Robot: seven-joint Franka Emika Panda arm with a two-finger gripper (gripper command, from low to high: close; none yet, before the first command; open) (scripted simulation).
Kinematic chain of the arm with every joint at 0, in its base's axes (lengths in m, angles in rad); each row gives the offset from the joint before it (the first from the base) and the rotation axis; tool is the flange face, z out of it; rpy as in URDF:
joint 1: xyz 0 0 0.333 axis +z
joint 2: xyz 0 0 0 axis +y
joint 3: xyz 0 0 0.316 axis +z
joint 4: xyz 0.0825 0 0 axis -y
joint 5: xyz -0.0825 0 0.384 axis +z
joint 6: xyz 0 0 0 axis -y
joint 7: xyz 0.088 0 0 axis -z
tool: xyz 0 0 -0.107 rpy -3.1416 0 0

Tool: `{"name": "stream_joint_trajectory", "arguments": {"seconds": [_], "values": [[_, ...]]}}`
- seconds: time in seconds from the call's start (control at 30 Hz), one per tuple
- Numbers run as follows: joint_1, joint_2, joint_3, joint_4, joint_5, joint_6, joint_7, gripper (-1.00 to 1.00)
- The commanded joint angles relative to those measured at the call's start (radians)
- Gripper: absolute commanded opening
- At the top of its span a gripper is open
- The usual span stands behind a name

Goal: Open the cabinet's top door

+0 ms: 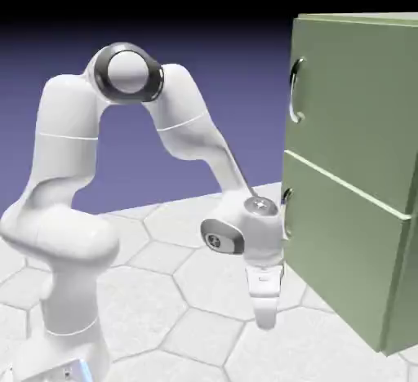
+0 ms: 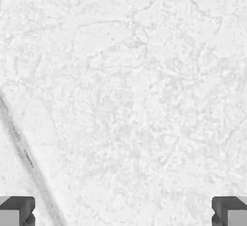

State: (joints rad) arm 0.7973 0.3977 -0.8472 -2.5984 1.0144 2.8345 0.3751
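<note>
The gripper [image 1: 265, 317] hangs low beside the cabinet [image 1: 351, 193], pointed straight down at the tiled floor, level with the lower panel and well below the top door [image 1: 359, 103]. In the hand view only the pale tiled floor is shown, with the two grey fingertips [image 2: 17, 210] at opposite corners of the bottom edge; the jaws are therefore spread wide, with nothing between them.

The step in hand is judged to be the approach to the handle [image 1: 295, 91] of the top door. To do it well, the hand should be raised clear of the lower handle [image 1: 286, 201], which sits just beside the wrist, and rotated from its downward pose until the fingers face the door panel. The open jaws should then be aligned across the handle's bar so that one finger passes each side of it before closing.

The cabinet stands upright at the right of the exterior view, its long axis vertical. The top door faces left, toward the arm. Its handle is a narrow curved bar, also vertical, mounted near the panel's left edge, so the hinge is presumed to lie at the far side.
</note>
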Motion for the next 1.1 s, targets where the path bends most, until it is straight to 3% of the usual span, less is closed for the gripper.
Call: {"name": "stream_joint_trajectory", "arguments": {"seconds": [0.0,1.07], "values": [[0.029,0.036,-0.032,0.008,0.038,-0.008,-0.014,0.00],[0.971,1.196,-1.047,0.262,1.254,-0.250,-0.452,0.00]]}}
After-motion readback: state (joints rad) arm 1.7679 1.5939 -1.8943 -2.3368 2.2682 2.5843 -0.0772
